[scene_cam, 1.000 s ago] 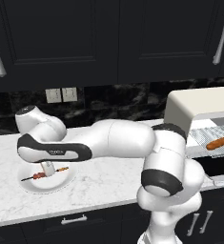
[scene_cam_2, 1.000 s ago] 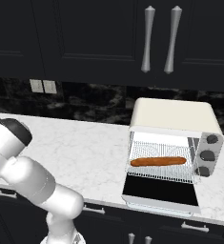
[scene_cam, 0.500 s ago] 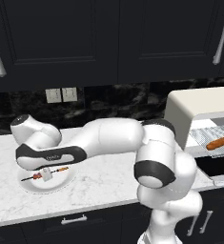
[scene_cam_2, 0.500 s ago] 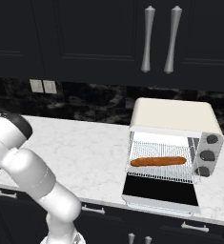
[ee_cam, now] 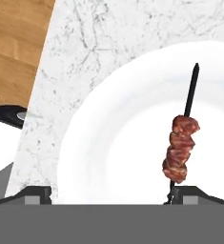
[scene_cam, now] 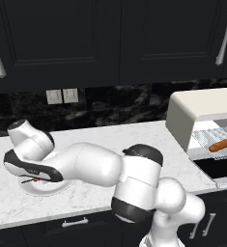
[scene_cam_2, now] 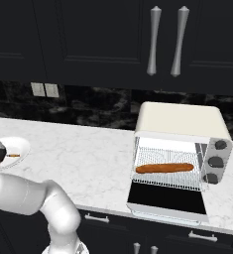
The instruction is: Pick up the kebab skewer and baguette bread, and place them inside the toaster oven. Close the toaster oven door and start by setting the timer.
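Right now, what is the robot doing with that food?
The robot's arm reaches down over the white plate on the marble counter, with its gripper open just above the kebab skewer. The skewer lies on the plate and is not picked up yet; it sits closer to one fingertip than the middle. The baguette bread already lies on the wire rack inside the toaster oven. The toaster oven door hangs open.

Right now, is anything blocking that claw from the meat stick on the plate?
Nothing visible does. The open gripper hangs just over the white plate, and the kebab skewer lies bare on it, close beside one fingertip rather than centred between the two.
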